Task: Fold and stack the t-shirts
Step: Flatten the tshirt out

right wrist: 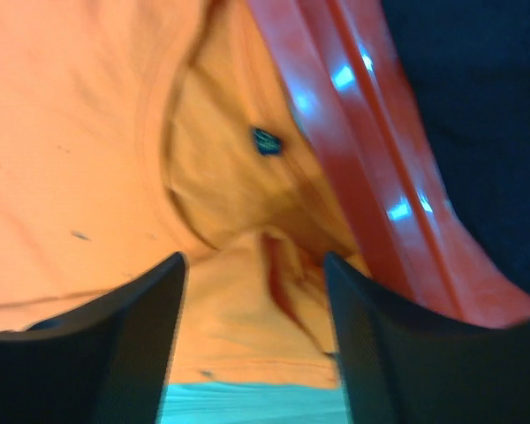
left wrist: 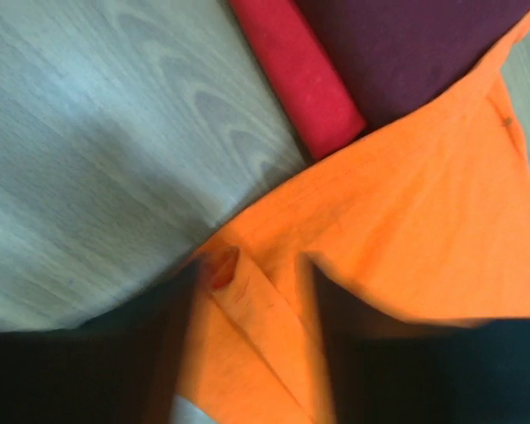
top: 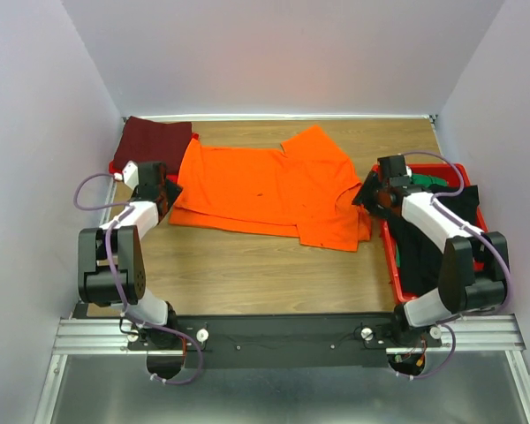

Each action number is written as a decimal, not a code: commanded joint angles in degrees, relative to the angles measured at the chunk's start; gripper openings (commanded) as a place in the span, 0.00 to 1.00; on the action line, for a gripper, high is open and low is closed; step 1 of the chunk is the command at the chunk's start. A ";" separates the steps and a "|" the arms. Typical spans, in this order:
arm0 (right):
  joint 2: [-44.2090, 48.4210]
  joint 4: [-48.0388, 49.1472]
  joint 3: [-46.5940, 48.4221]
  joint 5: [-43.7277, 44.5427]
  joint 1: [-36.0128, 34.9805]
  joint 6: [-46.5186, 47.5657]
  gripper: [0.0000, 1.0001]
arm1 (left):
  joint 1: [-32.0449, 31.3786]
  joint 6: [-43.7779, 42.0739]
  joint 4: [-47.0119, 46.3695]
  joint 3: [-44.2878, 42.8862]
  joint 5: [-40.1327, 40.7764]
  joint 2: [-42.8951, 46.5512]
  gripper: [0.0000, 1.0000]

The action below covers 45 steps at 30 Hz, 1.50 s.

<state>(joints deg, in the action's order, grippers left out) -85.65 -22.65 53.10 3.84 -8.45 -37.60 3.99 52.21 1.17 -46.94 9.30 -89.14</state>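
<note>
One wooden table (top: pixel 247 274) carries everything, and most of its middle is covered by the orange t-shirt (top: pixel 265 185), spread flat with a sleeve sticking out at its upper right. At the right edge sits a red tray (top: pixel 390 256) holding a black t-shirt (top: pixel 420 256) and a scrap of green cloth (top: pixel 437 183). A folded maroon t-shirt (top: pixel 155 141) lies in the far left corner.

The left wrist view shows a folded red t-shirt (left wrist: pixel 300 75) tucked against the maroon one, the orange hem touching both. Only the right wrist view shows the orange collar with a small dark label (right wrist: pixel 267 140), pressed against the tray wall.

Both arms are bent at the elbow and reach forward, wrists pitched down at opposite ends of the orange shirt. The left gripper (top: pixel 168 190) sits on the shirt's left edge. A raised fold of orange runs between its blurred fingers (left wrist: pixel 115 371), but they do not pinch it. The right gripper (top: pixel 371 196) hangs over the collar end beside the tray, its fingers (right wrist: pixel 124 353) spread apart with creased cloth under the gap.
</note>
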 commanded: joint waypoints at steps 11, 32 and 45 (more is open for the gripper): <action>6.98 1.39 -2.91 2.13 -9.55 -0.09 0.77 | -0.74 0.70 4.63 6.41 4.41 15.92 0.91; 4.79 2.00 -6.17 13.13 -15.11 -0.46 0.72 | -6.10 4.92 0.06 12.84 9.33 9.17 0.68; 7.51 0.95 -8.89 17.87 -15.11 -0.45 0.72 | -5.92 3.08 -0.64 11.43 10.30 5.03 0.00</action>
<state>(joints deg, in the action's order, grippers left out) -79.44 -20.84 45.45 17.98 -23.20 -37.87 -2.00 56.25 0.62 -35.05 16.78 -83.94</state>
